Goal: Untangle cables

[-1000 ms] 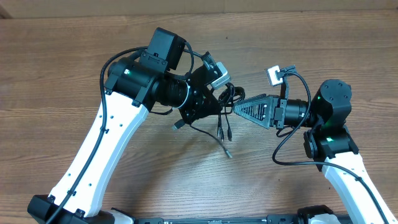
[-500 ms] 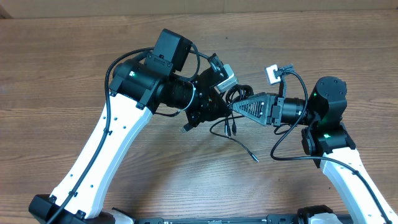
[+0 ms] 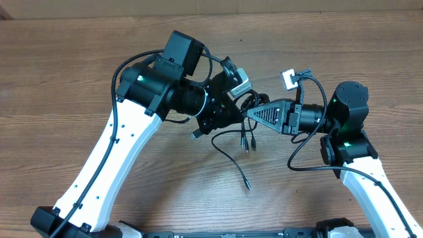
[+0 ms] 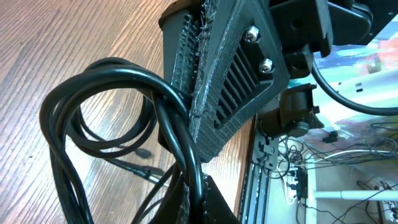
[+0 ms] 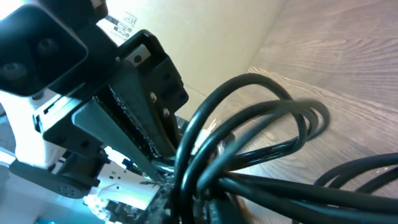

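1. Both arms meet over the middle of the wooden tabletop (image 3: 66, 73), tool tips nearly touching.
2. The left tool (image 3: 231, 109) reaches in from the left, and its fingers look pressed onto the cables (image 3: 246, 140). In its wrist view the black cords loop down into its own grip.
3. The right tool (image 3: 259, 114) points in from the right, ribbed fingers drawn together. Its wrist view shows several cords bunching where those fingers meet, so it is pinching the same bundle.
4. The cables sit between the two tools as a knot of thick loops, held off the tabletop.
5. Below the knot, three short ends hang side by side with small plugs at their tips.
6. One longer strand curves away from the bundle toward the near edge, ending in a small plug well apart from both tools.
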